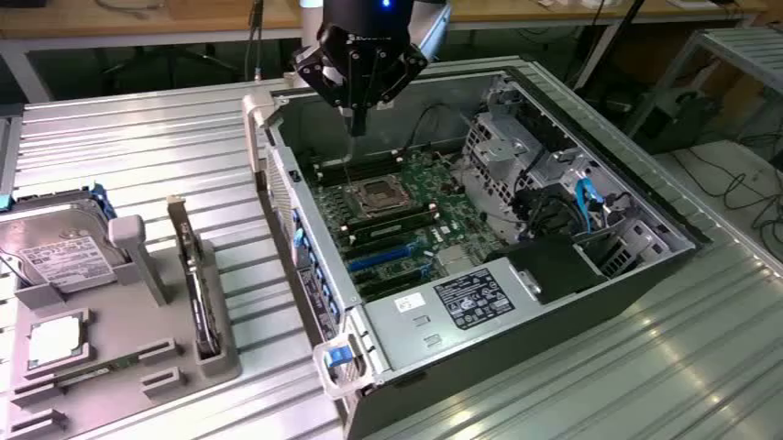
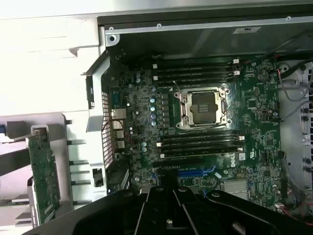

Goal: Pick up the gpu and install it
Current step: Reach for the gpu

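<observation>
The gpu stands on edge in a slot of the grey holder at the exterior view's left, its metal bracket end pointing away. In the wrist view the gpu shows a green circuit face. My gripper hangs above the far part of the open computer case, over the motherboard and well away from the gpu. Its fingers are shut with nothing between them. The gripper looks down on the CPU socket and the blue expansion slots.
A silver hard drive with a white label sits in the same holder, with a small chip and a memory stick nearer. A power supply, drive cage and cables crowd the case. All rests on a ribbed metal table.
</observation>
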